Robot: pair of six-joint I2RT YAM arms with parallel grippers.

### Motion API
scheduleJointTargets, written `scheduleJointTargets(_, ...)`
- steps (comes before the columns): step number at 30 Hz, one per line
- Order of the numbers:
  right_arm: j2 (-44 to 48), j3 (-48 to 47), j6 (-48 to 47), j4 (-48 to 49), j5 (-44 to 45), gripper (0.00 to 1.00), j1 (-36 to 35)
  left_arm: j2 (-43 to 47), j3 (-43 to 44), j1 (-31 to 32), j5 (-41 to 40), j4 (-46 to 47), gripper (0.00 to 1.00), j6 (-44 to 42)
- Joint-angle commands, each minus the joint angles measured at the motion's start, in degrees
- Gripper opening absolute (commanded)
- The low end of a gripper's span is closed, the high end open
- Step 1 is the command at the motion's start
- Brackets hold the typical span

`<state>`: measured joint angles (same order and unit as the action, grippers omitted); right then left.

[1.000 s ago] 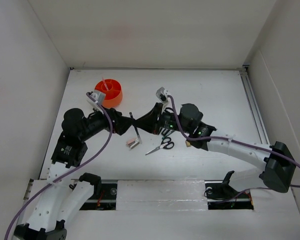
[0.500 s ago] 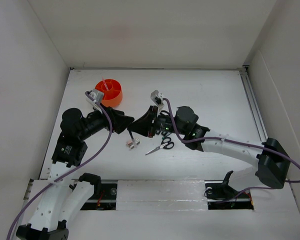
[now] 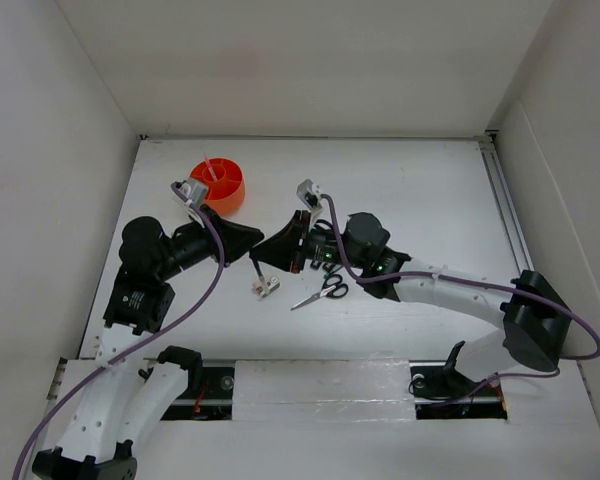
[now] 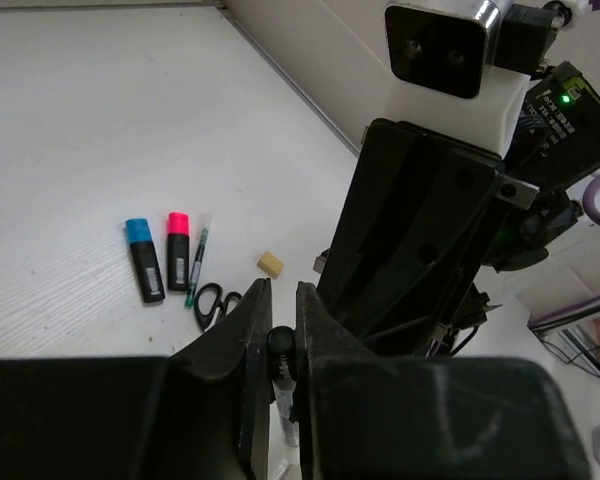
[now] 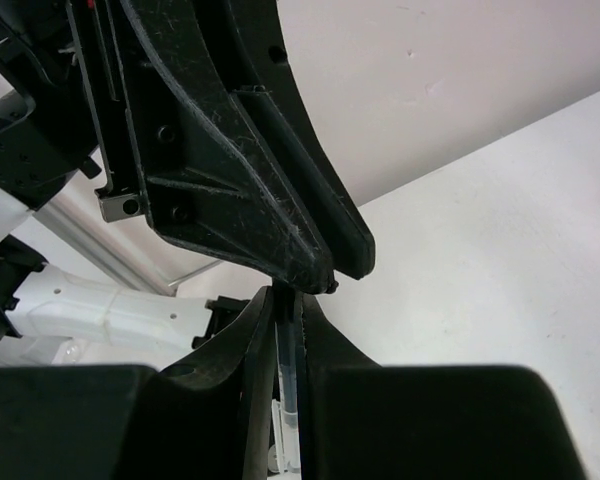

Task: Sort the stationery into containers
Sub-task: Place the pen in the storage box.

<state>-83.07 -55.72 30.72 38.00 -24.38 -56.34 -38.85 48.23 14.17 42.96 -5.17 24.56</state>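
- Left wrist view: we are seeing the left claw (image 4: 282,292) clenched on the dark end of a slim pen (image 4: 280,347), which is showing end-on between its fingers.
- In the right wrist view, the right claw (image 5: 285,305) is gripping the same pen on its dark part. The pen's long axis is running down across these fingers from the tip of the left claw, and the two claws are meeting tip to tip with the pen hanging from them.
- From the top external view, this meeting is happening above the desk (image 3: 410,190), near the small stapler (image 3: 265,287). The orange tub (image 3: 232,202) is lying to the far left of it, behind the left claw, so the left arm is plainly the nearer one. The right arm is stretching well across from its side.
- We are judging this to be a handover. The coming move depends on the right claw letting go, then the left carrying the pen back toward the tub and lowering it into a compartment.
- The tub is holding a thin red pen (image 3: 211,170) that is leaning upward. We cannot tell what else is inside.
- Still lying on the desk are the scissors (image 3: 322,291), a blue-capped highlighter (image 4: 140,258) beside a pink-capped highlighter (image 4: 177,250), a second slim pen (image 4: 197,262) just beside that, and a tan eraser (image 4: 270,263).
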Motion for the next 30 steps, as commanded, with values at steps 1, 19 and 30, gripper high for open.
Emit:
scheduleJointTargets(1, 0.1, -3.1, 0.7, 5.2, 0.9, 0.0, -0.4, -0.4, -0.4, -0.4, 2.0, 3.7, 0.0, 0.7)
scheduleJointTargets(19, 1.8, 1.5, 1.3, 5.2, 3.9, 0.51, 2.4, -3.9, 5.5, -0.4, -13.3, 1.1, 0.0, -0.3)
scheduleJointTargets(30, 18.6, 12.2, -1.5, -1.3, 4.8, 0.55, 12.0, -19.2, 13.4, -0.4, -49.8, 7.4, 0.0, -6.3)
